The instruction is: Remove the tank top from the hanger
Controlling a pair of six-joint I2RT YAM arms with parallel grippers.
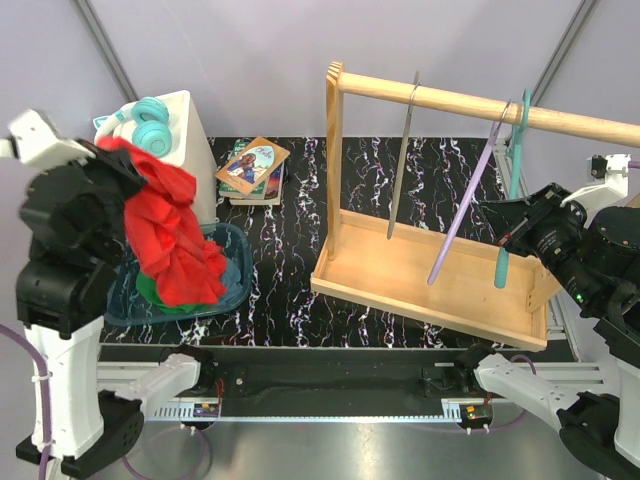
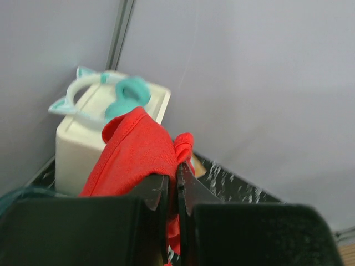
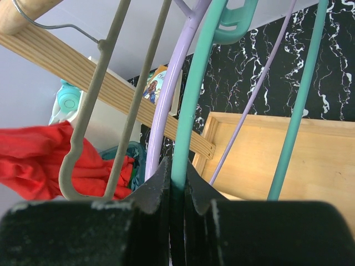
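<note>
Black fingers of the left gripper [image 2: 173, 178] fill the bottom of the left wrist view, pressed together on a bunched fold of the red tank top [image 2: 137, 151], which rises between them and spills over the near side. From above, the garment hangs in a loose column from that raised left arm, its lower end resting in or just over a blue tray [image 1: 243, 256] at the left of the black marbled table [image 1: 290, 240], where something green shows beneath it. Holding it high likely keeps the cloth clear of the table while it is brought over the tray. Behind it stands a white box [image 1: 188, 135] with teal headphones [image 1: 148, 122] on top, and a small stack of books [image 1: 252, 168] lies beside it. Well apart, on the right, a wooden rack [image 1: 430, 280] carries three bare hangers on its rail: a grey hanger [image 1: 402, 160], a purple hanger [image 1: 460, 215] and a teal hanger [image 3: 191, 111]. The right gripper [image 3: 177, 176] is clamped on the teal one low on its arm, apparently to steady it so the garment could slide free. No cloth touches any hanger, so the removal looks done; only letting the top go seems left.
</note>
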